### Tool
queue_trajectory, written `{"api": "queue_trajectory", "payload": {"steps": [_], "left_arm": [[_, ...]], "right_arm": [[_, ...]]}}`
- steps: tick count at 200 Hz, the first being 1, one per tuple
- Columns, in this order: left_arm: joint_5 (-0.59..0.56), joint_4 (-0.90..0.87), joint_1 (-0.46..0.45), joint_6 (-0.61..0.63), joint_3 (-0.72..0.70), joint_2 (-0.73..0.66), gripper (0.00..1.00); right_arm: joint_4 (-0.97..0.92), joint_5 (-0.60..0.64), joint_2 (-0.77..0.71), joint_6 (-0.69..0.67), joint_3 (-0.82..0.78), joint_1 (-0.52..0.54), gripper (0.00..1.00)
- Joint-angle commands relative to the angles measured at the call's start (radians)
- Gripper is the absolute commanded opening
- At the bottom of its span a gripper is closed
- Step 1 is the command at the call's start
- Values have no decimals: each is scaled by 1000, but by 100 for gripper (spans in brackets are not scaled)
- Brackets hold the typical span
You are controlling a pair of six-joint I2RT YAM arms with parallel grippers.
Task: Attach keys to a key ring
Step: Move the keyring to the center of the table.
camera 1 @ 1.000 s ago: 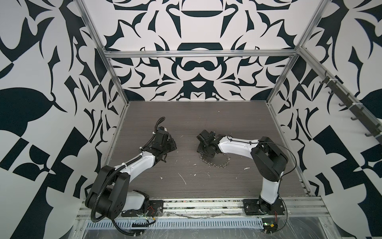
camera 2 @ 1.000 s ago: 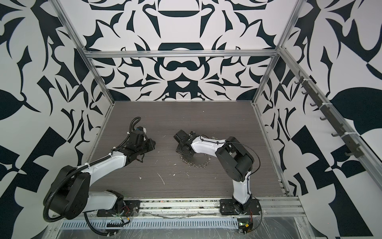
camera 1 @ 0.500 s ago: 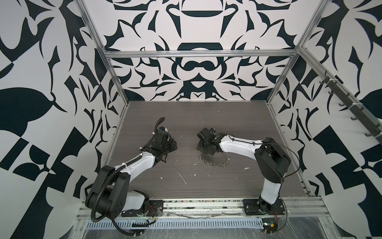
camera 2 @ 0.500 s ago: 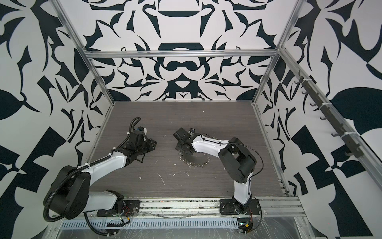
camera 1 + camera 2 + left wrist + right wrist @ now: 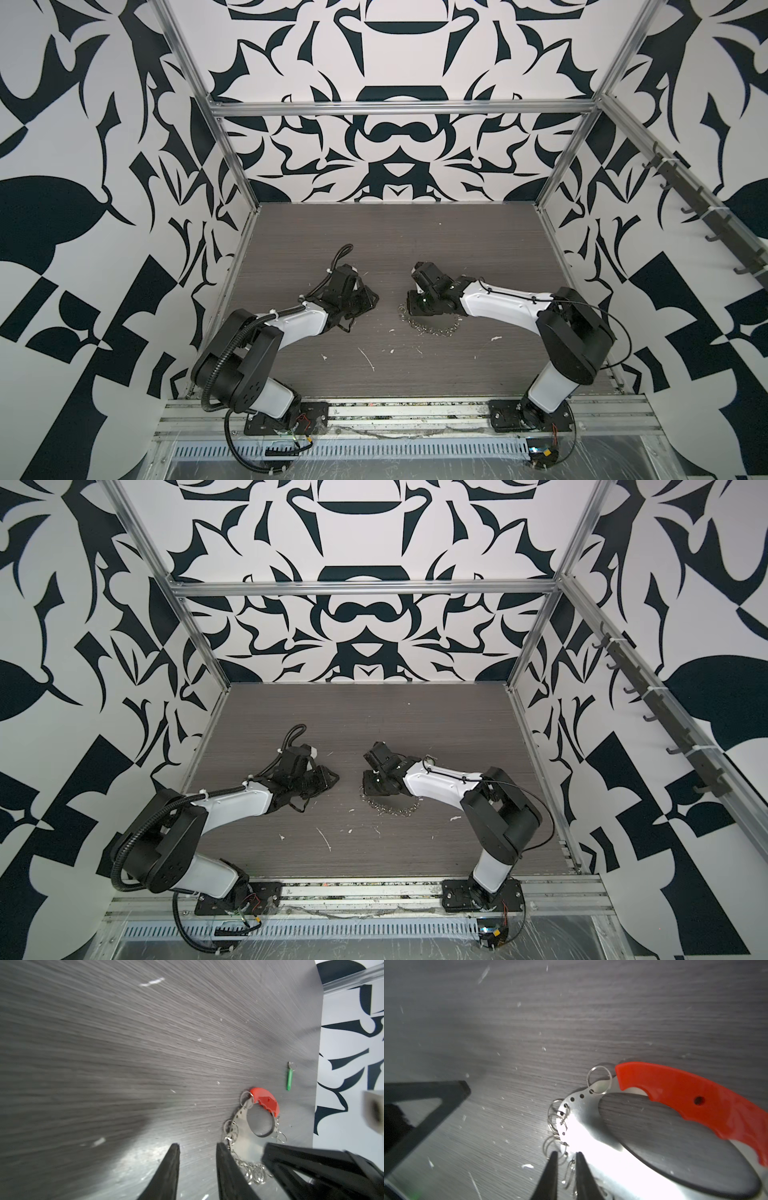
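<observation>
Near edge: aluminium rail (image 5: 395, 411) runs along the front of the desk (image 5: 415, 374), with both arm bases bolted to it, well apart. Between the bases and the grippers, white scraps (image 5: 368, 359) lie scattered on the grey wood-grain.

Mid-desk: key ring (image 5: 430, 329) lies on the desk, its chain of silver links showing as an arc just in front of the right gripper (image 5: 407, 309). The right arm overhangs the rest of it in both top views. The right wrist view shows a flat metal loop with a row of holes, small rings (image 5: 599, 1076) threaded through them, and a red segment (image 5: 685, 1095) along one curve.

The right gripper's jaws stand a narrow gap apart, tips down at the loop's ring-bearing edge. A couple of small rings show in the gap; cannot tell whether the tips touch them.

Across a strip of bare desk sits the left gripper (image 5: 197, 1146), low, jaws parted wider, desk visible between them, holding nothing. One tip is near the chain.

Task item, green key tag (image 5: 289, 1077): flat on the desk, little split ring at one end. It lies beyond the red segment from the left gripper, near it but apart, between it and a desk edge. Not attached.

Far: bare desk runs on to the back wall (image 5: 395, 166), with frame posts (image 5: 237, 166) at the back corners.
</observation>
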Motion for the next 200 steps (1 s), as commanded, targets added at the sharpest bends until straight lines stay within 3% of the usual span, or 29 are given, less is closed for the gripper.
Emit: {"api": "queue_trajectory", "payload": {"steps": [1, 66, 126, 166, 200], "left_arm": [[-29, 17, 4, -51, 31, 13, 34], [-7, 32, 5, -64, 14, 25, 34], [0, 45, 5, -53, 21, 40, 33], [8, 47, 5, -36, 22, 48, 33], [19, 38, 5, -12, 32, 46, 33]], "right_arm": [[128, -122, 30, -69, 2, 1, 29], [173, -167, 133, -68, 70, 1, 34], [269, -236, 120, 3, 82, 1, 33], [219, -102, 21, -29, 55, -17, 28], [36, 4, 49, -231, 146, -43, 26]]}}
